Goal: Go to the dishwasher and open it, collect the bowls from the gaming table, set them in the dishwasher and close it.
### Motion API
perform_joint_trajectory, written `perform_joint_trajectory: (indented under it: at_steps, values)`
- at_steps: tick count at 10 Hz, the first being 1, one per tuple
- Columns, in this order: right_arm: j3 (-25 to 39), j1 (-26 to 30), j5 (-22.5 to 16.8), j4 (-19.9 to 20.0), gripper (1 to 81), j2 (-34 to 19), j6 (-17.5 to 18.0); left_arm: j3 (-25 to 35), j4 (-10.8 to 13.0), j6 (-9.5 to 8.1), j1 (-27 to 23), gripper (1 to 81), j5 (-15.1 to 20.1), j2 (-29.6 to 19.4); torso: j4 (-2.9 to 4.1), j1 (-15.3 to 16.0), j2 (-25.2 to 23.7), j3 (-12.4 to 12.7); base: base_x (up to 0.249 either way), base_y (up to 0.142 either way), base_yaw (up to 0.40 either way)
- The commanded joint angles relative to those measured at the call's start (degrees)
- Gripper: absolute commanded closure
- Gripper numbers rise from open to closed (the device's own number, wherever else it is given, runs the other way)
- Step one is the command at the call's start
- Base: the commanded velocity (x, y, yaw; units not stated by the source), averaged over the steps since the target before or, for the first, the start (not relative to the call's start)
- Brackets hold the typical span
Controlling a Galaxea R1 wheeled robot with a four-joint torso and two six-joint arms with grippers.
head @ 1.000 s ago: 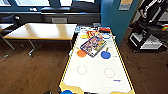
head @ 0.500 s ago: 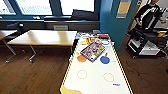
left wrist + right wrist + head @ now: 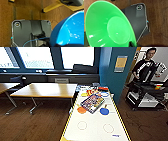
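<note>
Blue bowl (image 3: 70, 31) on left arm, green bowl (image 3: 109, 25) on right, carried for loading; finger states cannot be told.

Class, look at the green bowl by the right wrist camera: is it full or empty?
Empty. The green bowl shows a bare, glossy inside and flat bottom, with nothing in it.

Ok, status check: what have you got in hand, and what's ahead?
Blue bowl at left wrist, green bowl at right. Gaming table dead ahead, board game and paddles on it. Person far right.
</note>
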Motion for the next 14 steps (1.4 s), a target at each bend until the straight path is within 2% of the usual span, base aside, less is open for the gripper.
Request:
perform_joint_trajectory:
  at_steps: [1,4,5,6,8,9,11,14]
  values:
    - [0.29,1.59,-1.65,-0.96,81.1,-1.58,-0.22,-3.48,3.7,0.24,-0.09,81.1,1.09,1.37,0.0,0.0,0.0,2.01,0.0,0.0,0.0]
    - [-0.76,1.59,-1.74,-0.96,81.1,-0.8,-0.22,-8.66,5.02,0.41,2.2,81.1,0.74,4.88,0.0,-0.07,-0.05,4.8,0.0,0.0,0.0]
    - [-0.94,1.51,-1.74,-0.96,81.1,-0.71,-0.22,-9.28,5.02,1.03,2.47,81.1,0.74,5.15,0.0,-0.09,-0.09,5.77,0.0,0.0,0.0]
    - [-1.03,1.5,-1.74,-0.96,81.1,-0.62,-0.22,-9.81,5.02,1.47,2.73,81.1,0.74,5.41,0.0,-0.11,-0.11,4.54,0.0,0.0,0.0]
    - [-3.64,0.98,-1.91,-0.96,81.1,0.51,-0.22,-11.81,5.02,1.82,4.13,81.1,0.49,5.58,0.0,-0.18,-0.15,5.23,0.0,0.0,0.0]
    - [-6.39,0.45,-2.35,-1.04,81.1,1.84,-0.22,-13.59,5.37,2.09,5.1,81.1,-1.1,6.2,0.0,-0.2,-0.18,5.2,0.0,0.0,0.0]
    - [-12.71,-0.86,-2.44,-3.24,81.1,6.06,-0.31,-18.95,5.81,2.35,7.2,81.1,-1.81,9.1,0.0,-0.22,-0.18,5.23,0.0,0.0,0.0]
    - [-16.94,-2.71,-2.35,-4.3,81.1,10.98,-0.22,-27.71,5.81,3.4,10.81,81.1,-3.92,14.45,0.0,-0.24,-0.2,5.24,0.0,0.0,0.0]
